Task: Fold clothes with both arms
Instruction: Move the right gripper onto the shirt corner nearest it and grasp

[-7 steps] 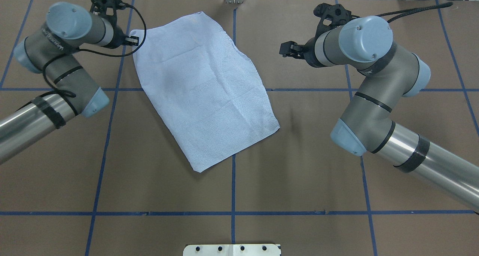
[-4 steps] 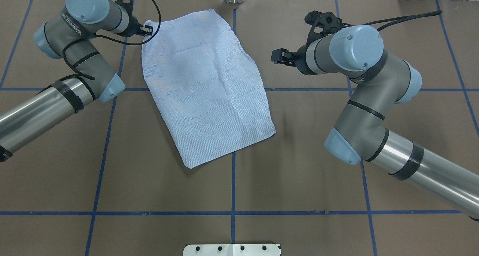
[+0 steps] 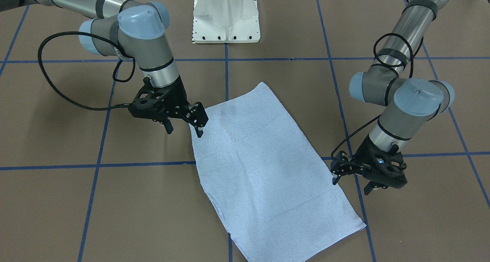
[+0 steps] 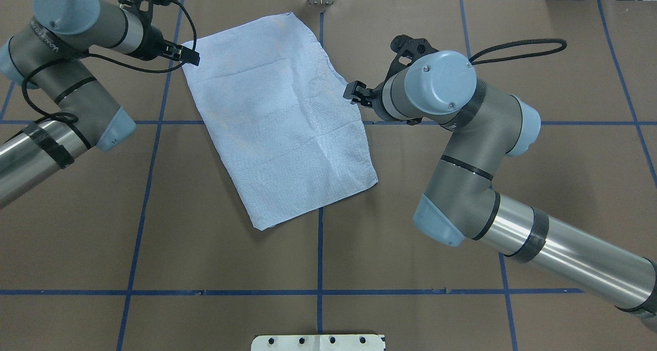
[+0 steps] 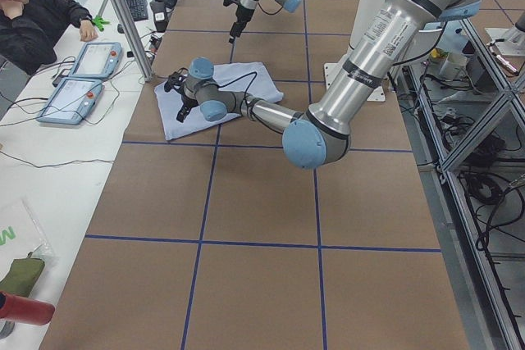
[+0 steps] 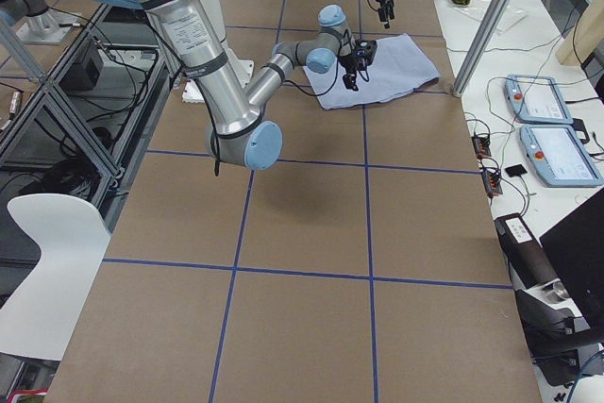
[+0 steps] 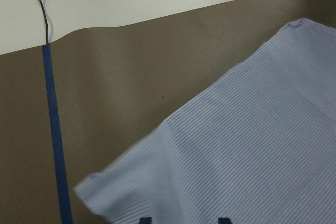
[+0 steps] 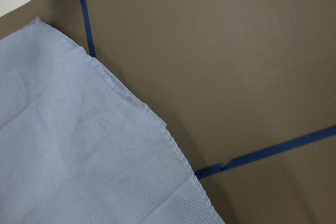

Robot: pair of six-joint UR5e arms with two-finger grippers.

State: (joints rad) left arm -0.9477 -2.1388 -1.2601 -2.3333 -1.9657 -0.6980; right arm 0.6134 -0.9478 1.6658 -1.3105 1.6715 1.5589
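Cloth (image 4: pixel 279 125) lies flat on the tabletop (image 4: pixel 205 264), upper centre of the overhead view. Left end effector (image 3: pixel 351 185) and right end effector (image 3: pixel 183 131) gape wide at its edges, holding nothing. Left arm (image 4: pixel 77 92) lettering unreadable.

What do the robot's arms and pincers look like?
The left arm and right arm are shiny silver tubes with grey joints and round light-blue caps. Black cables loop along them. The left pincer and right pincer are black and two-fingered.
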